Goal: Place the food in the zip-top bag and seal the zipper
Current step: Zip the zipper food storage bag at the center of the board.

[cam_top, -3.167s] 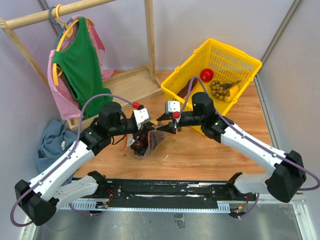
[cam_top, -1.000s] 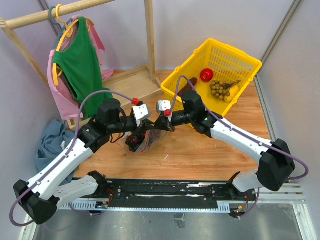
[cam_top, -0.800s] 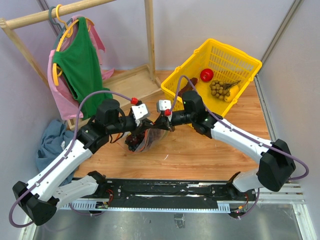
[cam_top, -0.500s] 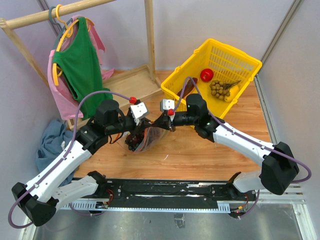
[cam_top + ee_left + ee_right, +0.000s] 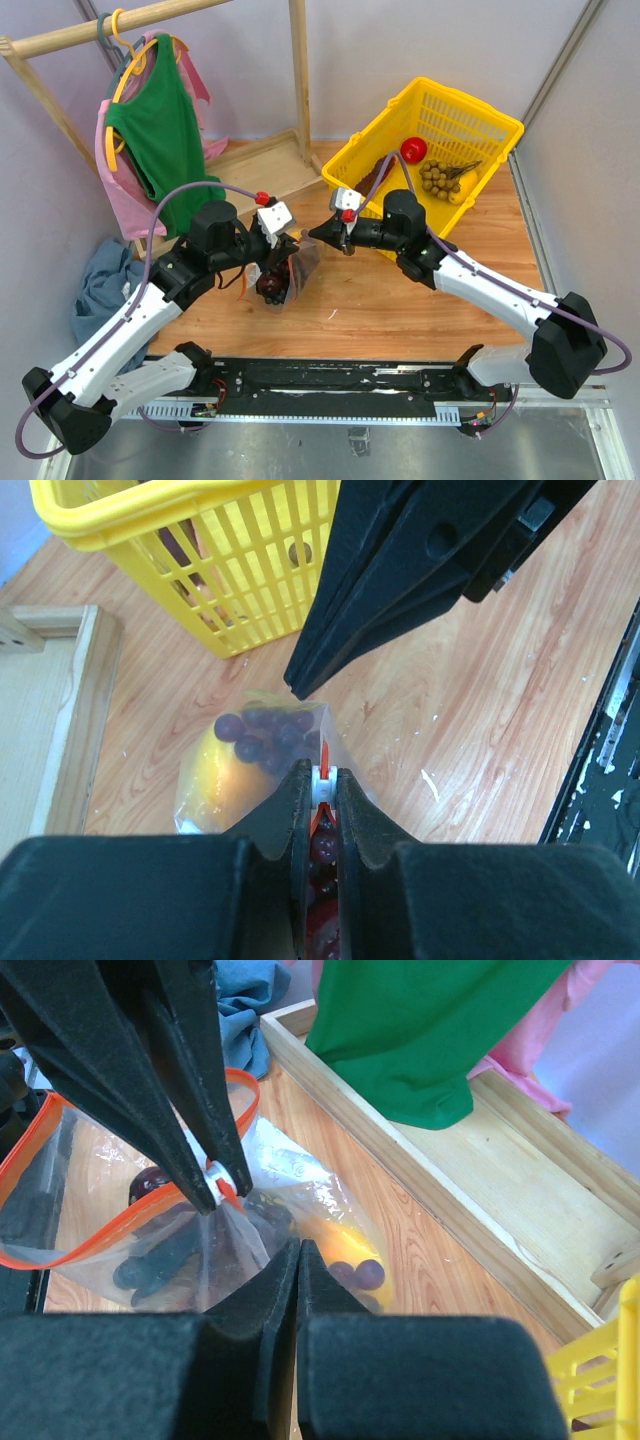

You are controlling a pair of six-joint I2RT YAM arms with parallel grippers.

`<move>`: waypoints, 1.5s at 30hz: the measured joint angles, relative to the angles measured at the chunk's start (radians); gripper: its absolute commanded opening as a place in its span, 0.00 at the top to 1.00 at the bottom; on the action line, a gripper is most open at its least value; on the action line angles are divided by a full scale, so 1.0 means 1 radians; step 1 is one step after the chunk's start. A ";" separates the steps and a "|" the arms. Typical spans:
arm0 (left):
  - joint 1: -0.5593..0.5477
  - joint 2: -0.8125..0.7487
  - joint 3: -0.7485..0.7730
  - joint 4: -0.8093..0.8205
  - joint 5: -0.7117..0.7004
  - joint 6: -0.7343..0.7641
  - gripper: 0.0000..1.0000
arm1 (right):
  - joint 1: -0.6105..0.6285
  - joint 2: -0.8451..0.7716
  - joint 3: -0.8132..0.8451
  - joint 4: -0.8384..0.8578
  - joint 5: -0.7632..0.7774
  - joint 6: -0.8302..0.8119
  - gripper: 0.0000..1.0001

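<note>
Black fingers of the left gripper (image 5: 322,785) are pinched on the small white slider (image 5: 215,1173) of the zipper (image 5: 120,1230), holding the zip-top bag (image 5: 287,277) up off the wooden floor, between the two arms.

The loading looks done. Through the clear film I can make out the grape bunch (image 5: 262,735), the yellow bell pepper (image 5: 212,775), and a round dark-red fruit deeper down.

The sealing is what's left. From the right wrist view the red-orange strip runs as an open loop, its two sides well apart, so the mouth gapes.

The right gripper (image 5: 298,1248) has its jaws pressed together, the tip just at the bag's upper corner. Whether any film is caught between them, I cannot tell.

Further right, the yellow basket (image 5: 475,102) holds a red round fruit (image 5: 413,150) and a brownish bunch (image 5: 437,178), which stay out of it.
</note>
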 measured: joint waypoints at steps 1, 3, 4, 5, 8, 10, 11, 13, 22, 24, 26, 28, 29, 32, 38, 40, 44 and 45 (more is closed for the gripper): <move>0.000 0.000 -0.002 0.000 0.000 0.000 1.00 | -0.003 -0.003 0.000 -0.002 0.001 -0.002 0.84; 0.000 0.000 -0.005 -0.002 0.004 0.001 1.00 | -0.003 -0.012 0.000 -0.015 -0.003 -0.013 0.73; 0.000 0.000 -0.005 -0.002 0.006 0.001 1.00 | -0.003 -0.018 0.000 -0.024 -0.006 -0.018 0.68; 0.000 0.000 -0.005 -0.002 0.010 0.002 1.00 | -0.003 -0.026 0.000 -0.037 -0.018 -0.035 0.65; 0.000 0.000 -0.006 -0.001 0.025 0.006 1.00 | -0.003 -0.044 0.004 -0.071 -0.060 -0.071 0.60; 0.000 0.000 -0.008 -0.001 0.037 0.009 1.00 | -0.003 -0.049 0.014 -0.096 -0.097 -0.102 0.57; 0.000 0.000 -0.009 -0.001 0.043 0.010 1.00 | -0.003 -0.049 0.019 -0.104 -0.109 -0.113 0.57; 0.000 0.000 -0.009 -0.001 0.055 0.013 1.00 | -0.002 -0.048 0.035 -0.133 -0.143 -0.140 0.58; 0.000 0.000 -0.010 -0.001 0.088 0.028 1.00 | 0.005 0.016 0.124 -0.219 -0.214 -0.217 0.63; 0.000 0.000 -0.013 0.000 0.092 0.031 1.00 | 0.006 0.039 0.140 -0.244 -0.226 -0.228 0.67; 0.000 -0.001 -0.019 -0.001 0.095 0.035 1.00 | 0.008 0.055 0.150 -0.266 -0.232 -0.241 0.71; 0.000 -0.002 -0.027 -0.002 0.101 0.042 1.00 | 0.010 0.069 0.161 -0.289 -0.239 -0.252 0.74; 0.000 -0.003 -0.031 -0.003 0.105 0.047 1.00 | 0.010 0.072 0.162 -0.298 -0.241 -0.257 0.77; 0.000 -0.007 -0.040 -0.003 0.116 0.052 1.00 | 0.015 0.082 0.163 -0.321 -0.255 -0.270 0.79; 0.000 -0.013 -0.043 -0.005 0.121 0.054 1.00 | 0.028 0.110 0.198 -0.380 -0.268 -0.300 0.99; 0.000 -0.015 -0.043 -0.005 0.118 0.054 0.98 | 0.032 0.114 0.204 -0.389 -0.265 -0.298 0.99; 0.001 -0.018 -0.043 -0.003 0.098 0.043 0.81 | 0.041 0.111 0.198 -0.367 -0.220 -0.268 0.99; 0.001 -0.020 -0.043 -0.001 0.085 0.031 0.77 | 0.044 0.105 0.187 -0.347 -0.202 -0.254 0.99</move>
